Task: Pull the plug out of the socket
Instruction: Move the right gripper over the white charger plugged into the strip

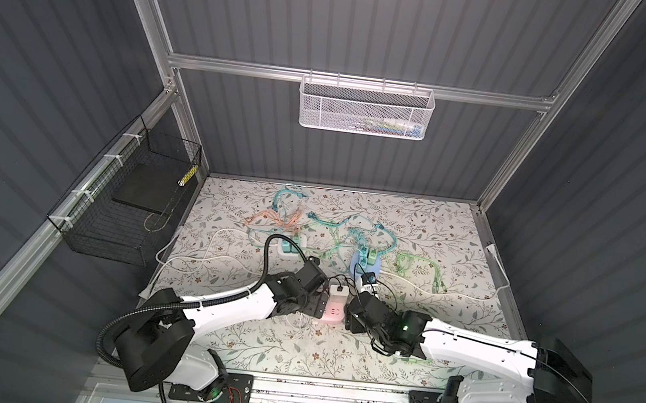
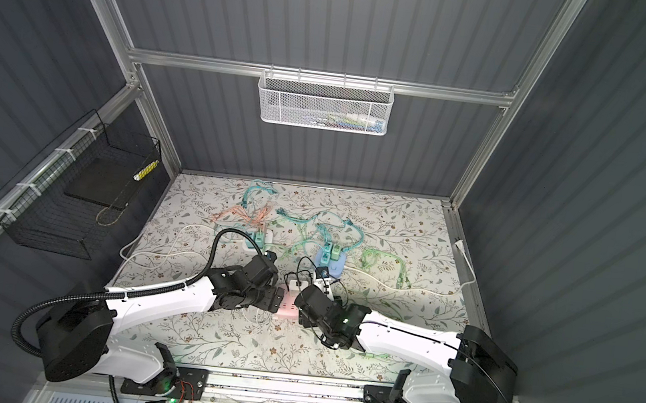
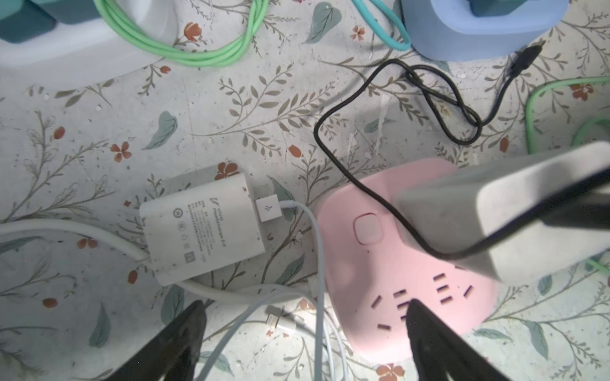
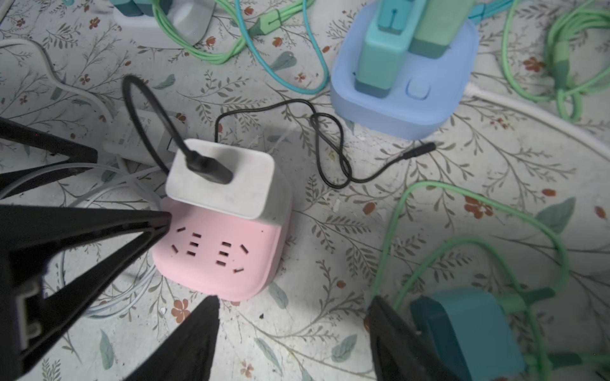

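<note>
The pink socket point(image 1: 332, 313) sits on the floral table point(image 1: 294, 354), toward its near side. The white plug point(image 4: 251, 191) stands upright in the far end of the pink socket's top face, fully seated. A black cable point(image 4: 204, 166) leaves the plug's top and loops off toward the blue socket point(image 4: 396, 105) beyond.

Both arms reach in low from the near rail with forearms angled inward, so their wrists meet at the pink socket. The left arm point(image 1: 225, 303) comes in on its left side, the right arm point(image 1: 475, 346) on its right.

The left gripper point(image 3: 305, 305) is spread wide and holds nothing. One fingertip point(image 3: 416, 310) is over the pink socket's free holes, though contact is hard to judge, and the other is over the white leads point(image 3: 317, 264) beside it. The right gripper point(image 4: 293, 300) is also parted and empty. One of its fingers is at the pink socket's near corner, the other by a teal plug point(image 4: 468, 330) lying on the table. Neither gripper touches the white plug. A white charger point(image 3: 201, 231) lies flat just left of the pink socket.
</note>
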`<state>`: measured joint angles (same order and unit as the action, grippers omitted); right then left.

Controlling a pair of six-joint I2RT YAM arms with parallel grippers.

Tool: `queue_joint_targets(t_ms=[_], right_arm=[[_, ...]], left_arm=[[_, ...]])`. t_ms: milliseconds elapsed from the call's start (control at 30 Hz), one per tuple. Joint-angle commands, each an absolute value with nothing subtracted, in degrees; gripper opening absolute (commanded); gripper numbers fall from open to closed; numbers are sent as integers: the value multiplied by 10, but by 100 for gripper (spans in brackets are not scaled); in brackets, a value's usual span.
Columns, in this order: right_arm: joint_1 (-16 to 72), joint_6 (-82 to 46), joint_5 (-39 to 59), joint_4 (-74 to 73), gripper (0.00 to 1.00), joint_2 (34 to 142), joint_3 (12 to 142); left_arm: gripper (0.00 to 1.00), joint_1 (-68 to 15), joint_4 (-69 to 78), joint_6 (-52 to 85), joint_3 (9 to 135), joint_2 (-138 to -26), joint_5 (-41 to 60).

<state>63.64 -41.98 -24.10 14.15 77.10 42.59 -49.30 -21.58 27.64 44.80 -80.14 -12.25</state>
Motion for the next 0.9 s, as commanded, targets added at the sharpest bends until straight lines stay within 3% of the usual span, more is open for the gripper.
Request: queue_joint_targets(t_ms=[0, 400, 867], right_arm=[[647, -408, -259, 132, 73, 804, 455], [651, -403, -283, 159, 74, 896, 535], [626, -405, -289, 209, 62, 936, 580]], left_arm=[[95, -489, -226, 278, 436, -802, -128], [95, -486, -223, 275, 436, -808, -120], [95, -485, -225, 269, 435, -810, -119]])
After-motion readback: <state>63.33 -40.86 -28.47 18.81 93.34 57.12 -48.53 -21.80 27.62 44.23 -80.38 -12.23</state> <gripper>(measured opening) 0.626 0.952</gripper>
